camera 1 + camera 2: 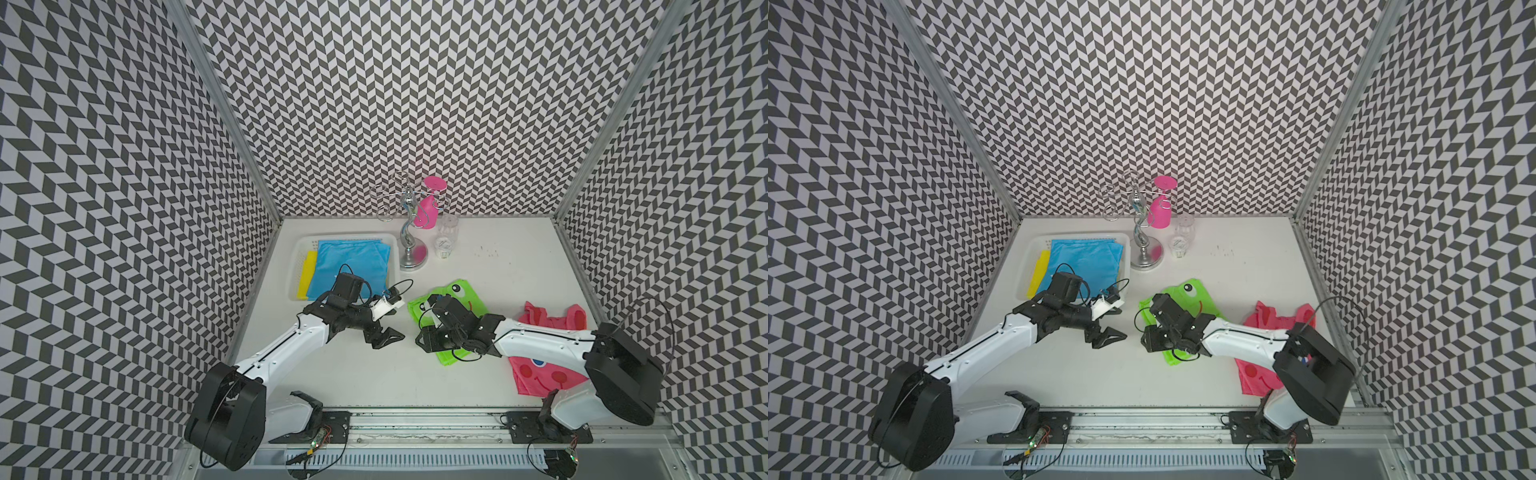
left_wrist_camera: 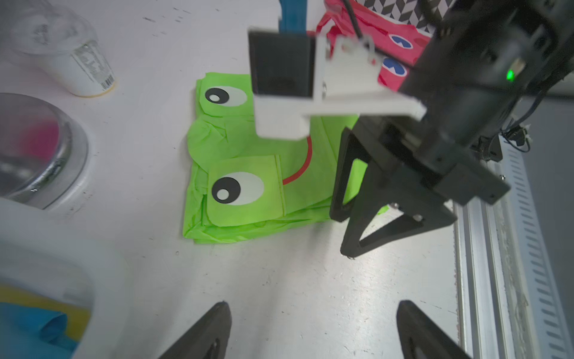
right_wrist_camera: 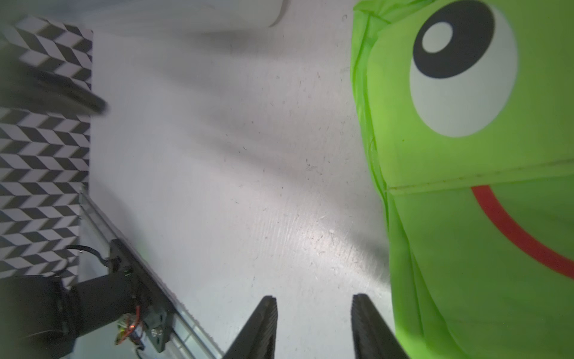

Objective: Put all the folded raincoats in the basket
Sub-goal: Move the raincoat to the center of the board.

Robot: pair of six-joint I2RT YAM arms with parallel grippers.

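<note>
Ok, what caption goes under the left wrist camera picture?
Folded green frog raincoat lies on the white table, right gripper open beside it, left gripper open and empty.

Folded raincoat: bright green, frog face upward, with two white-and-black eyes and a red curved mouth. Lying flat on the worktop near the middle, layered edges slightly uneven, outside the basket and apart from it. White, shallow, rectangular, with perforated sides and a rolled rim; standing at the far left, holding a blue folded cloth over a yellow cloth.
</note>
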